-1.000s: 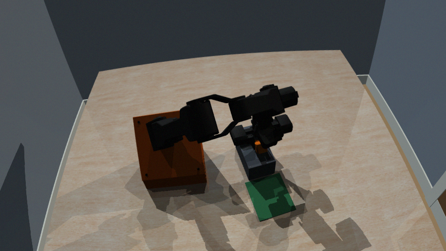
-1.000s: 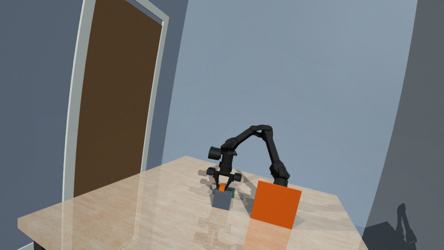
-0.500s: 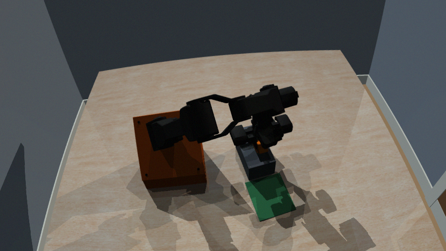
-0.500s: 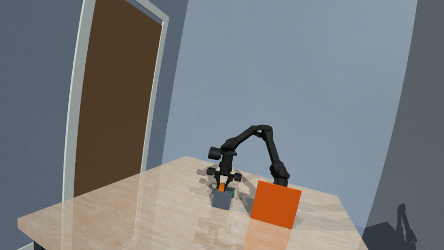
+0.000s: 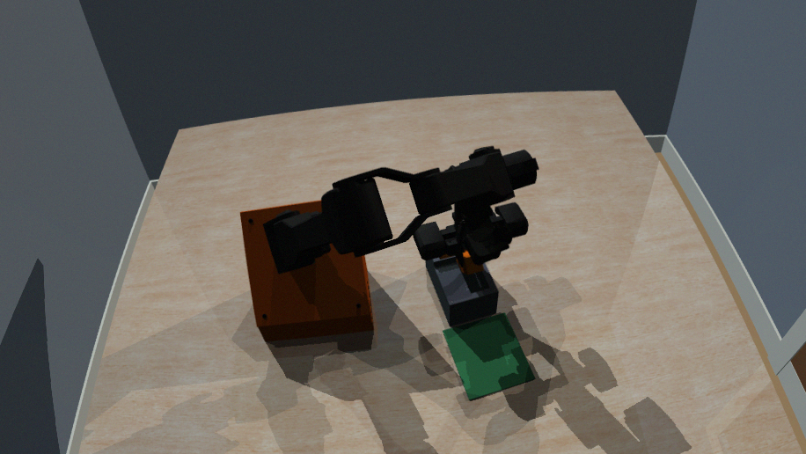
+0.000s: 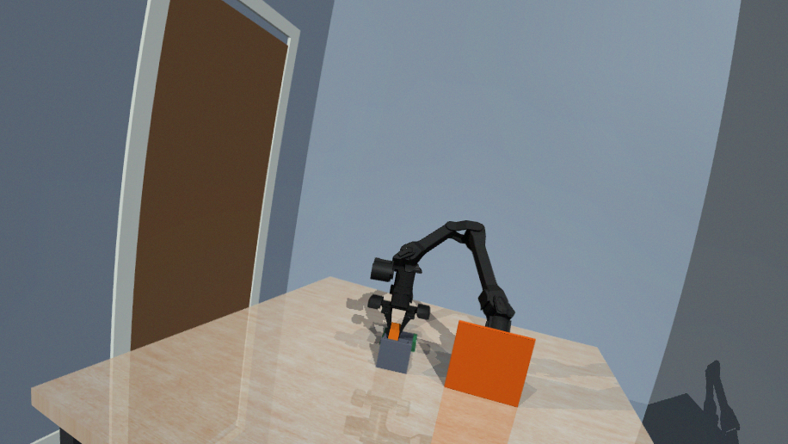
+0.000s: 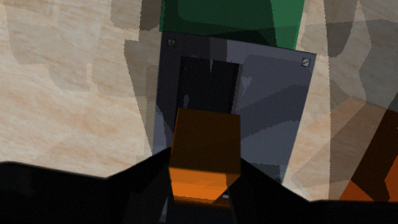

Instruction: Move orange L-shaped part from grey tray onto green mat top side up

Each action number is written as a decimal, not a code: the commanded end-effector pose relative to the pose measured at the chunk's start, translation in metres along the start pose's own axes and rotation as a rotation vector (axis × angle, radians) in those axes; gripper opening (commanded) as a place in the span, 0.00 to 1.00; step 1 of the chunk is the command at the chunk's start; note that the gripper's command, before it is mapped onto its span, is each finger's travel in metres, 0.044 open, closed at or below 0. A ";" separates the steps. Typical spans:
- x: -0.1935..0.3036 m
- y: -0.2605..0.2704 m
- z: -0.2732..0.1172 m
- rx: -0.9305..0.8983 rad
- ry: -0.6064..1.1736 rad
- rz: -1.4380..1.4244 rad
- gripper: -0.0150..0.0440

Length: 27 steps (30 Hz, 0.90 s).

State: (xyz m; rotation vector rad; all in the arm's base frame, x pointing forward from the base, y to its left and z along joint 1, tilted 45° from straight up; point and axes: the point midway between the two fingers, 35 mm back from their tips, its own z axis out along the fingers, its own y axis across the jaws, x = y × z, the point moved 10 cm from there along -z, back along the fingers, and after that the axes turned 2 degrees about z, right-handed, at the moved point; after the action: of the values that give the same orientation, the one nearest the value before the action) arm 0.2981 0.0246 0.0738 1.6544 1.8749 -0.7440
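The orange part [image 5: 466, 261] [image 6: 394, 332] [image 7: 204, 139] is tipped up, with its raised end standing above the grey tray [image 5: 473, 310] [image 6: 393, 356] [image 7: 274, 108]. My gripper [image 6: 395, 329] [image 7: 202, 158] is shut on this raised end, one finger on each side. The part's lower end is hidden, and I cannot tell how deep it sits in the pocket. The pocket's end nearest the mat shows dark and open in the wrist view. The green mat [image 5: 491, 366] [image 6: 414, 342] [image 7: 226, 15] lies flat beside the tray's short end, with nothing on it.
A large orange block [image 5: 282, 304] [image 6: 488, 364] [image 7: 382, 174] stands beside the tray, at the arm's base. The wooden table [image 5: 338, 135] [image 6: 275, 353] [image 7: 65, 117] carries everything. Arm shadows fall across the mat and table.
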 end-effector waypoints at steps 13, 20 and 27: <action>0.000 0.001 -0.027 -0.003 0.001 0.004 0.25; 0.000 0.001 -0.038 -0.002 0.001 0.004 0.25; 0.000 0.001 -0.049 -0.002 0.002 0.004 0.25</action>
State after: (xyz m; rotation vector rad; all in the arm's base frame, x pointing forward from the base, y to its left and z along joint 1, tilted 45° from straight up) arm 0.2966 0.0541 0.1038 1.6475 1.8729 -0.7500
